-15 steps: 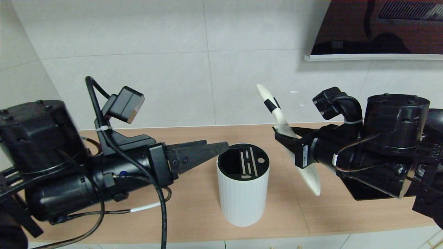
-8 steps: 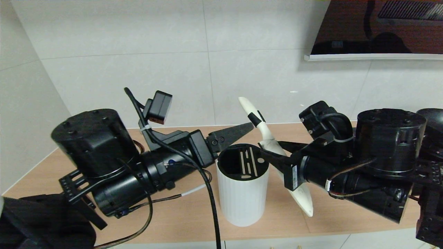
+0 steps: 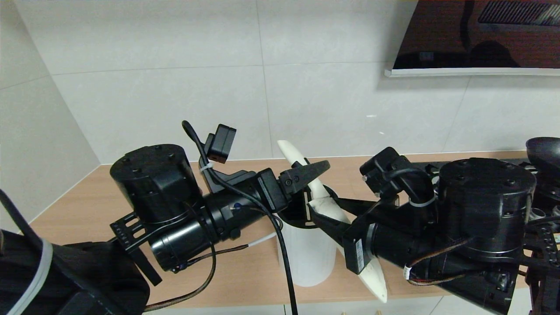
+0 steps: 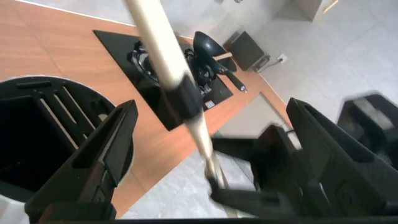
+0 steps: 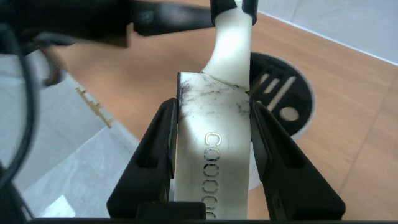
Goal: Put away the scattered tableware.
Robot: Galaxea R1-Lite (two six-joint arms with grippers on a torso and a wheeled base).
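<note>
White paddle (image 3: 324, 204) clamped in right gripper (image 5: 214, 152), by white holder (image 3: 306, 258); left gripper (image 4: 210, 121) spread around handle

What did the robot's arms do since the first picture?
The right gripper carried the white utensil leftward, to the holder. The left gripper moved sideways to meet it, its fingers open around the handle. The holder stayed put; the right gripper kept its hold.

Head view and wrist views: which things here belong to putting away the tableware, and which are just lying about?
Job: white spatula, held by right gripper; white utensil holder; left gripper, fingers open around the handle.
Lying about: black frying pan and the stove under it; range hood; wooden counter.
</note>
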